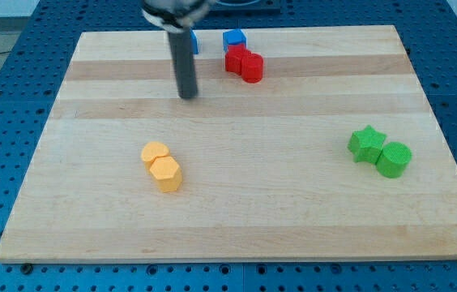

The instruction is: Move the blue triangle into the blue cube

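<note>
A blue cube (234,39) sits near the view's top, just above two touching red blocks (244,64). A second blue block (194,42), mostly hidden behind my rod, shows only a sliver to the cube's left; its shape cannot be made out. My tip (188,95) rests on the board below that sliver, to the left of and below the red blocks, touching no block.
Two touching yellow blocks (162,166) lie at the lower left of centre. A green star (366,143) and a green cylinder (393,159) touch at the right. The wooden board (237,211) lies on a blue perforated table.
</note>
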`<action>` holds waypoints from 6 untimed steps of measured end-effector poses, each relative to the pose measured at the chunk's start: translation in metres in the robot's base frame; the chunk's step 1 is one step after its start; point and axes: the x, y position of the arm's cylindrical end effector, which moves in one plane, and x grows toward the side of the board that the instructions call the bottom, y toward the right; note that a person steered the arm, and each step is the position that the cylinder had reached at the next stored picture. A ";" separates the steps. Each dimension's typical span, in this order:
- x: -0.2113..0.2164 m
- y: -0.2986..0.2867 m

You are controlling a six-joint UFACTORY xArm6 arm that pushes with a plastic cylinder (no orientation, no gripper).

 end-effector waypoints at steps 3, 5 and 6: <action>-0.104 -0.019; -0.093 0.037; -0.093 0.054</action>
